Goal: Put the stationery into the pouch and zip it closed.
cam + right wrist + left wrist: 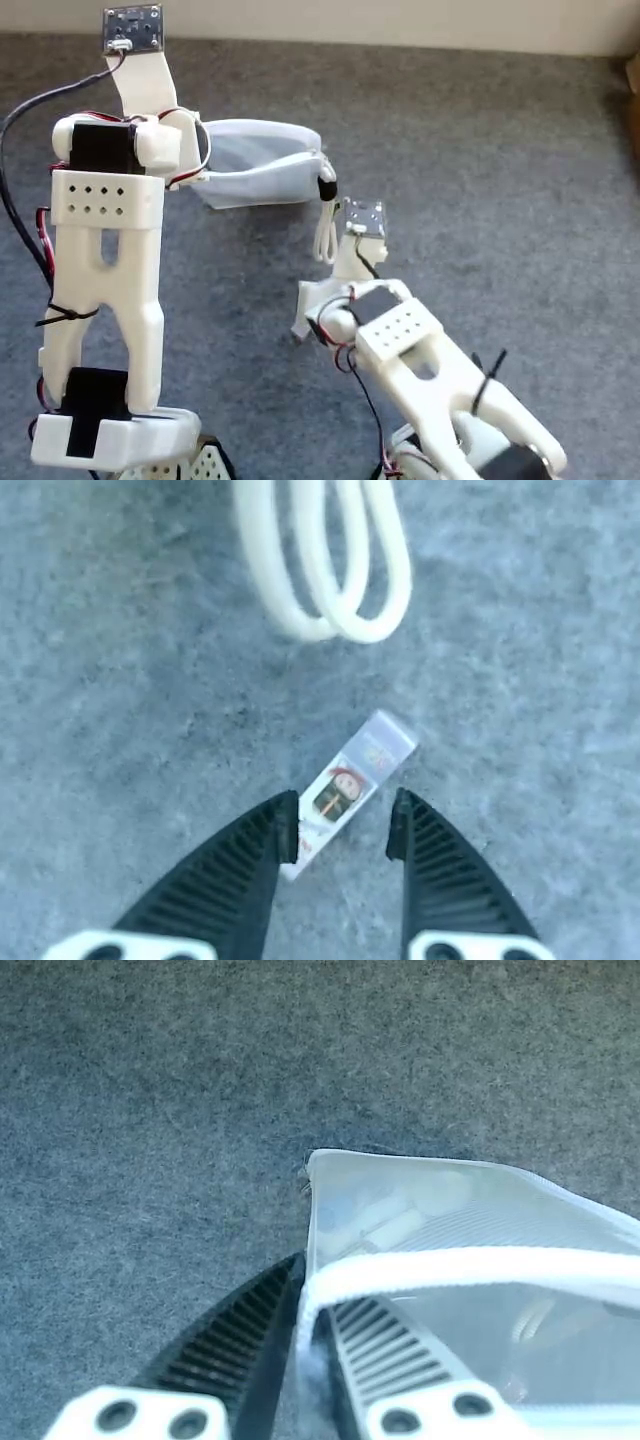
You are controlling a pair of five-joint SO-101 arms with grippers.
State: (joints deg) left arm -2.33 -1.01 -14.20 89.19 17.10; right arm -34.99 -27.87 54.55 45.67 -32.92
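Task at an early stage: my left gripper [312,1305] clamps the open pouch [262,165] by its rim at 11 o'clock in the high view, while my right gripper [344,825], parted and empty, straddles an eraser-like piece [352,775] lying unpacked on the desk [120,690].

"What are those arms made of?"
"White plastic, left arm [105,250] and right arm [420,350] alike, with black motor blocks [100,148] at the joints and rows of small holes [105,195] in the plates."
"Wiring?"
"Red and black leads [43,240], black cable ties [65,315]. A small camera board [133,28] tops each wrist."
"The left hand [315,1280] and right hand [343,805]?"
"Black ribbed fingers [220,880] on white mounts with round screw holes [117,1415]."
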